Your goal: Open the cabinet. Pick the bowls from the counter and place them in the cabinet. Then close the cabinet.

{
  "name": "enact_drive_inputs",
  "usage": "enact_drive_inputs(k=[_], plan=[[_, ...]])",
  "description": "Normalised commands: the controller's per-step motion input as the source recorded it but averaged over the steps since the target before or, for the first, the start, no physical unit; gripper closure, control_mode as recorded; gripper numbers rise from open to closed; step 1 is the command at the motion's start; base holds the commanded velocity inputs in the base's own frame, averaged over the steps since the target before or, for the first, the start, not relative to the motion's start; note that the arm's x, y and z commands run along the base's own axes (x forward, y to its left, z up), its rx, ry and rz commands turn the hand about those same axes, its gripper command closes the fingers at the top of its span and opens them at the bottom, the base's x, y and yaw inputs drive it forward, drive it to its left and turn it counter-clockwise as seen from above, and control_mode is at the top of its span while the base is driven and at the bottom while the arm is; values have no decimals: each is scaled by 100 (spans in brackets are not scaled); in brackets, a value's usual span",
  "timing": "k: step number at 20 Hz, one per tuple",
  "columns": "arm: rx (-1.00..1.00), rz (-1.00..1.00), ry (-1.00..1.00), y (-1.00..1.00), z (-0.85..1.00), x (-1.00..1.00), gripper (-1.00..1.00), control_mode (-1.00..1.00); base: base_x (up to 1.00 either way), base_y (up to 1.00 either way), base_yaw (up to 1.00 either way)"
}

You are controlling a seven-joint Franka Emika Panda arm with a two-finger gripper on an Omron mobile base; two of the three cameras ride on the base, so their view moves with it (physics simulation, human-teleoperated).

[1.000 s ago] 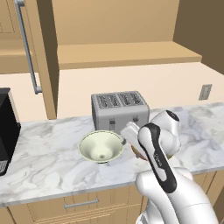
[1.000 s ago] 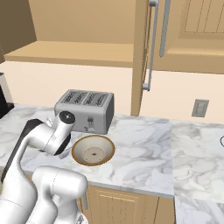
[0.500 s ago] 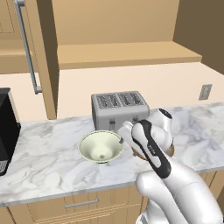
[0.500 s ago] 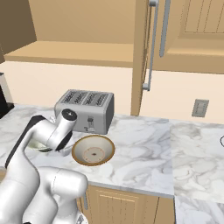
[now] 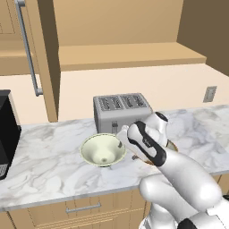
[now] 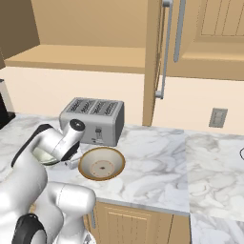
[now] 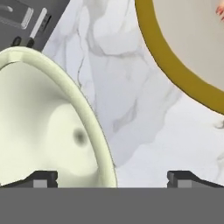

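Gripper (image 7: 111, 177) is hanging wide open and holding nothing, its fingertips straddling the near rim of the cream bowl (image 7: 52, 127) on the counter (image 7: 131, 100); the brown-rimmed bowl (image 6: 101, 163) is sitting just beside it

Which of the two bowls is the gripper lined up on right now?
The deep cream bowl: its rim sits between the open gripper's fingertips, while the brown-rimmed bowl lies off to the side.
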Motion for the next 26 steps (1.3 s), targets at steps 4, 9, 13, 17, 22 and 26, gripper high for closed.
enact_drive_inputs(k=[4, 9, 13, 17, 22, 26], plan=[[0, 0, 0, 9, -43, 22, -100, -100, 0, 0, 0], [0, 0, 0, 4, -41, 18, -100, -100, 0, 0, 0], [0, 0, 0, 28, -29, 11, 100, -100, 0, 0, 0], [0, 0, -1, 31, -16, 2, 100, -100, 0, 0, 0], [0, 0, -5, 23, -1, 0, 100, -100, 0, 0, 0], [0, -2, -8, 1, 6, 0, 100, -100, 0, 0, 0]])
